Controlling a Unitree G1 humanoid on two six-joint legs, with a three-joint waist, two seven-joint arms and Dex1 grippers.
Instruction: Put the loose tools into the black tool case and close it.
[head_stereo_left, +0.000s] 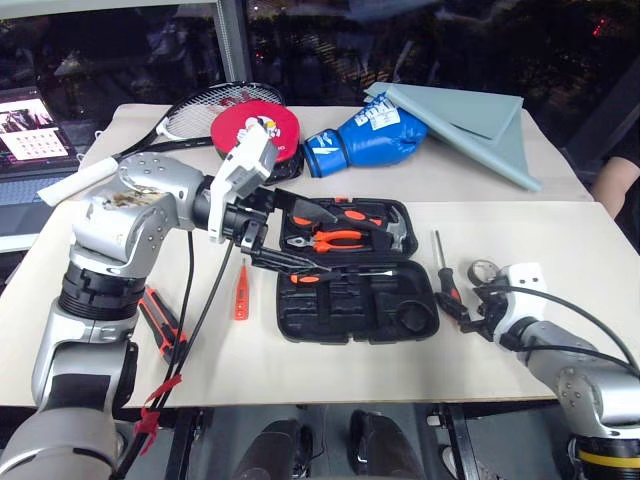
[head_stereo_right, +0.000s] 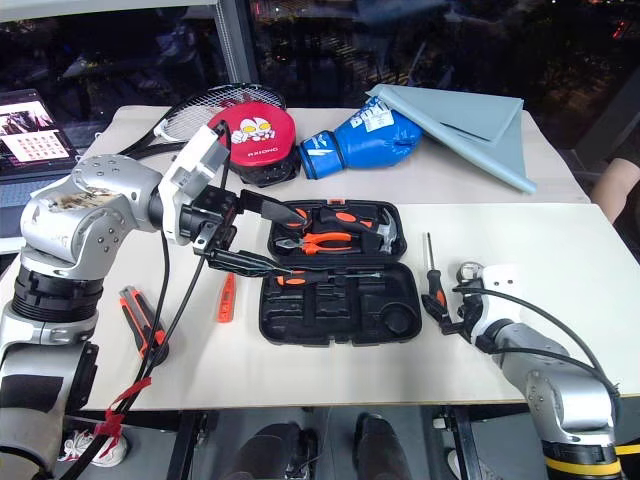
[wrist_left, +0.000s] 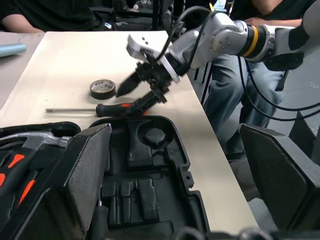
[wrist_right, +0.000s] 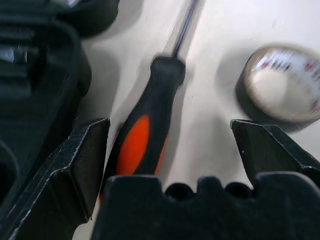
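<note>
A black moulded tool case (head_stereo_left: 357, 300) lies open mid-bench, its ribbed recesses mostly bare, pliers (head_stereo_left: 330, 239) and hammer (head_stereo_left: 395, 232) in the far half. The left gripper (head_stereo_left: 245, 238) hovers over its left edge, fingers spread, holding nothing. Right of the case, the right gripper (wrist_right: 170, 150) straddles a black-and-orange screwdriver (wrist_right: 142, 135), fingers closed around the handle. A tape roll (wrist_right: 282, 82) sits beside. The red pad (head_stereo_right: 255, 135) reads "AXIOMO".

Screwdriver right of tool case (head_stereo_left: 355, 300), tape roll (head_stereo_left: 484, 270) beside.
</note>
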